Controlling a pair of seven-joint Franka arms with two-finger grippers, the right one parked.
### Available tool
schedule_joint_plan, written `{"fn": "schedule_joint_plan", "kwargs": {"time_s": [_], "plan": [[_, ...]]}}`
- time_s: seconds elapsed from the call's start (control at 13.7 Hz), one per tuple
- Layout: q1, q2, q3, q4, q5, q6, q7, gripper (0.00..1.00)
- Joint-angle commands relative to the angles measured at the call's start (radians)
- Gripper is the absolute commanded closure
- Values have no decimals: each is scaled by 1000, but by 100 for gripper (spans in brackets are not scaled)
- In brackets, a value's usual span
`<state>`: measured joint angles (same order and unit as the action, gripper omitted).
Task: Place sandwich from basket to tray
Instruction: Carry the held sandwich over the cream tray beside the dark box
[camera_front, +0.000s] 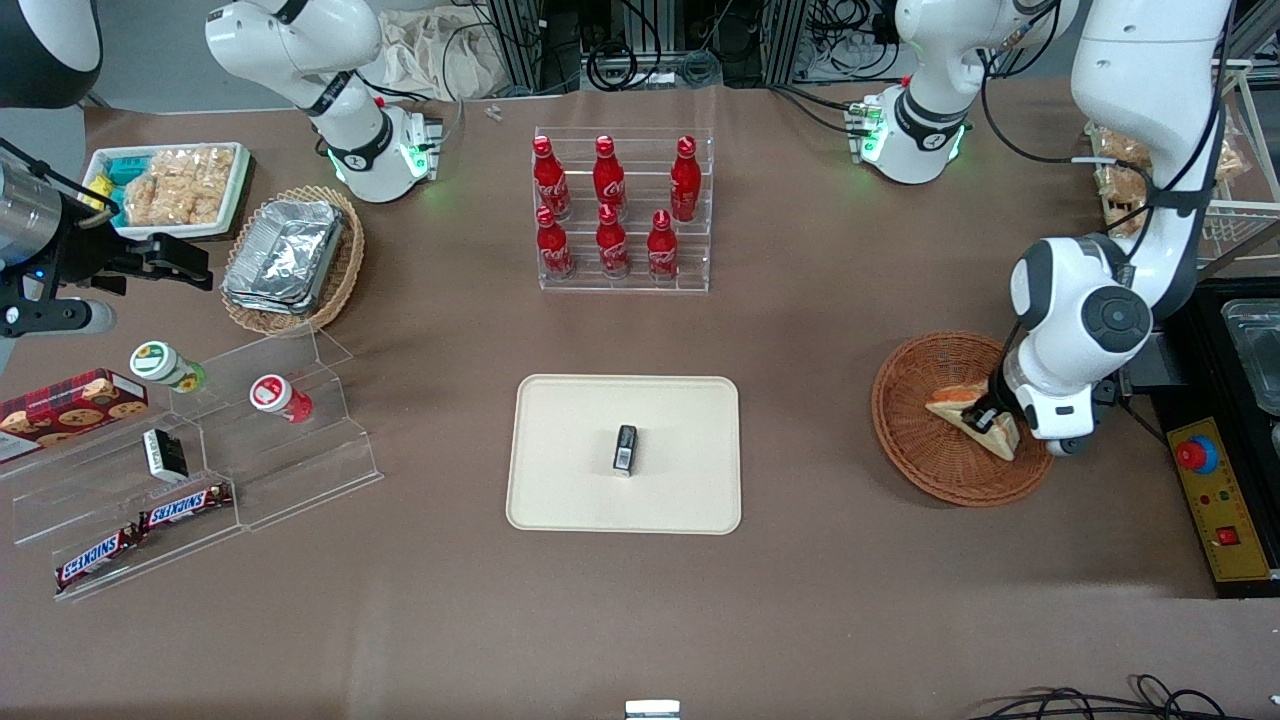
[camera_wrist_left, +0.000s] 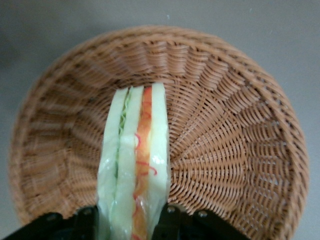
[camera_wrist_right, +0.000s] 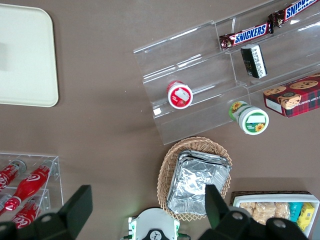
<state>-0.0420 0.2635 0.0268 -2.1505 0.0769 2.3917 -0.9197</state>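
Brown cloth covered the whole table, matte and faintly creased. At the right of the front view sat the basket, round, shallow, its reddish-brown wicker ribbed in tight rings. We had our gripper down inside it, fingers pinched narrow on the sandwich; gripping across the flat bread faces probably kept the soft wedge from splaying. Its wrap looked glossy, with orange and green filling at the cut edge. Centre frame, the tray, smooth cream with rounded corners, already carried a small dark packet.
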Motion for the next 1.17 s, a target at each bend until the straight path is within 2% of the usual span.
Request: {"fn": "schedule_joint_plan", "kwargs": {"time_s": [0.0,0.22,0.37,0.59,0.8,0.95,1.1], "plan": [[-2,-134,-5,94,4,-275,50,100],[-4,-181,-73,202,-32,-474,192,100],[-6,-181,-151,251,-80,-520,281,100],[-6,-152,-302,291,-89,-502,305,100],[-7,-67,-448,363,-91,-447,286,100],[-15,-24,-493,376,-88,-436,283,100],[-65,54,-511,399,-69,-405,283,100]]}}
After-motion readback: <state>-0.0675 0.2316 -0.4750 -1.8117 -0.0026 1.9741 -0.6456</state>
